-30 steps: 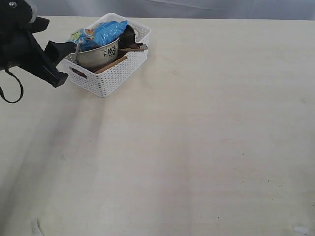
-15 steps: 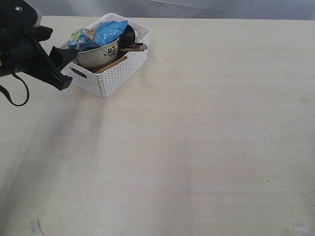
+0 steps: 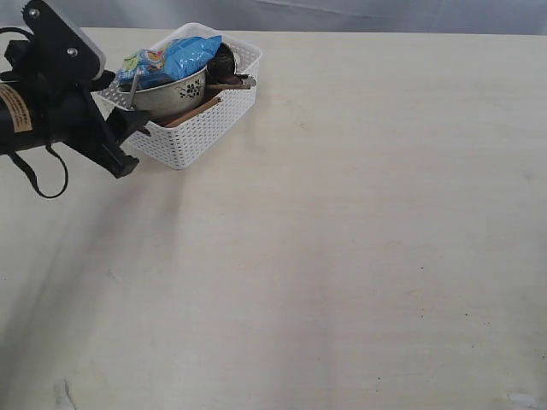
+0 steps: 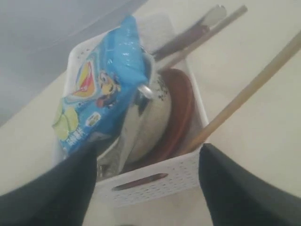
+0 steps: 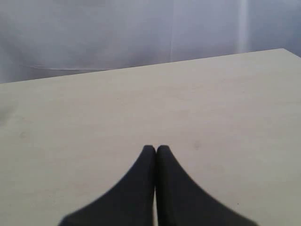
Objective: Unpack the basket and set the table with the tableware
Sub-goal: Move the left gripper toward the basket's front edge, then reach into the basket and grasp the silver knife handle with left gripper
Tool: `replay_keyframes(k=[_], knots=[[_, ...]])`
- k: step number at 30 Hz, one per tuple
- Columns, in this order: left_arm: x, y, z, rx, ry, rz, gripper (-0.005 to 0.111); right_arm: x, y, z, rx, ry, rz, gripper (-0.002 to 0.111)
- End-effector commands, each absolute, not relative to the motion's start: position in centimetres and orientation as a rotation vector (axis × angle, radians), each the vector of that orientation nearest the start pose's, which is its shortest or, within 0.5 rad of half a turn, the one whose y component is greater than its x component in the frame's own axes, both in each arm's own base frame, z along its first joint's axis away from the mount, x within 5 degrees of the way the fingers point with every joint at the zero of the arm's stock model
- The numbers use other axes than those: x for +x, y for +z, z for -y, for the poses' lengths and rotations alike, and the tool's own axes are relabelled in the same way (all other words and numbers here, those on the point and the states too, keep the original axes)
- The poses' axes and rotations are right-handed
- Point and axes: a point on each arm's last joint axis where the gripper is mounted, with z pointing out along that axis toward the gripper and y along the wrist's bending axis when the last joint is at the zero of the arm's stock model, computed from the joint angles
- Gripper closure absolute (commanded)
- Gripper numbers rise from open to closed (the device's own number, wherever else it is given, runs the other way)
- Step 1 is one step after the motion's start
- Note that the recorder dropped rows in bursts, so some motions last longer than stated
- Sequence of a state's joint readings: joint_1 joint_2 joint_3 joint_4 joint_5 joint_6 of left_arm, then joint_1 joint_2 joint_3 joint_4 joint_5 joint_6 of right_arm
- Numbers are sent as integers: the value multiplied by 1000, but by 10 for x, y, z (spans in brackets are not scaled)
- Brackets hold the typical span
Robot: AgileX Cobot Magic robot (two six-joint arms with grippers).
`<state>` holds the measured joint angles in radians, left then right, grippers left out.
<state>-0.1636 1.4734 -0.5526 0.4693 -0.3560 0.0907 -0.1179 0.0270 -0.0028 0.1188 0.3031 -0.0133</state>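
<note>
Exterior view had the basket [image 3: 192, 128] at the far left corner of the table [image 3: 359, 239], fully loaded (bowl [image 3: 175, 94], snack bag [image 3: 175, 55] and all), so nothing was laid out yet. Left gripper [image 3: 137, 149] hovered just beside it, partly open; right gripper [image 5: 155, 149] was pressed together, empty.
</note>
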Motion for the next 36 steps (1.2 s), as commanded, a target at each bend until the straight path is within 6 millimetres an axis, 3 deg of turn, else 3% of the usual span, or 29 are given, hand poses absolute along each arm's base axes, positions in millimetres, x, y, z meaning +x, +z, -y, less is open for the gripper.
replay_keyframes(k=[1, 11, 22, 28, 36], knots=[[272, 193, 60, 808, 57, -1872, 47, 56, 185, 3, 169, 20, -1794, 108], [281, 204, 65, 754, 32, -1751, 47, 56, 185, 3, 169, 20, -1794, 108], [293, 187, 64, 731, 45, -1781, 48, 56, 185, 3, 169, 20, -1794, 108], [293, 187, 63, 743, 71, -1773, 60, 56, 185, 3, 169, 20, -1794, 108], [293, 187, 63, 743, 71, -1773, 87, 56, 185, 3, 169, 20, -1794, 108]])
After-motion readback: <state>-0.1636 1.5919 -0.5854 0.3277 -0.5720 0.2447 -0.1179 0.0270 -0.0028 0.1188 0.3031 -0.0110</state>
